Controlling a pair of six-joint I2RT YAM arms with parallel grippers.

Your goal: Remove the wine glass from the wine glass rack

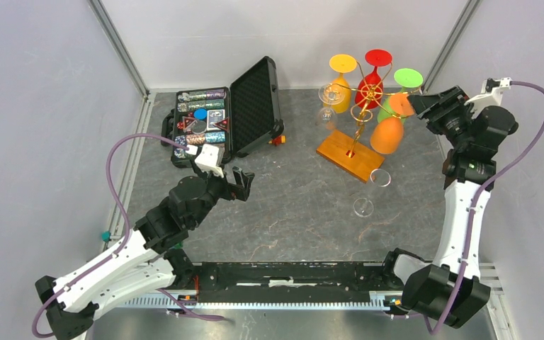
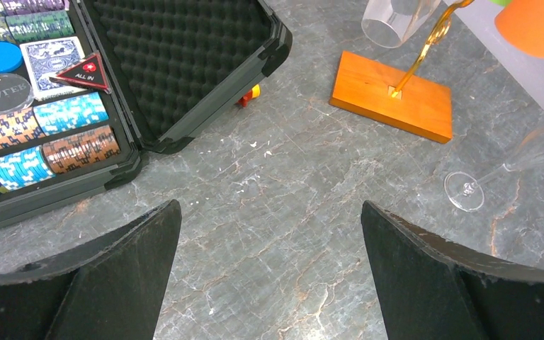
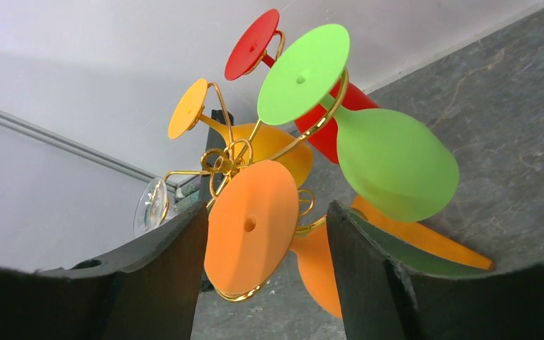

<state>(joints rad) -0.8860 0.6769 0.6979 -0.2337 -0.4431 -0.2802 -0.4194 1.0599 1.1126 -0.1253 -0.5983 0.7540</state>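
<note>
Right fingers (image 3: pixel 149 283): apart, flanking foot disc of opaque orange wine glass (image 3: pixel 251 227), hung inverted on gold wire wine glass rack (image 1: pixel 349 156) w/ wooden base, rear-right of grey marbled counter (image 1: pixel 290 212). Left fingers (image 2: pixel 113 283): wide apart, above counter.

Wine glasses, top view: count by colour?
Clear: 2, hanging clear glass and standing clear glass
Yellow: 1, yellow glass
Red: 1, red glass
Green: 1, green glass
Orange: 1, orange glass
Total: 6
</note>
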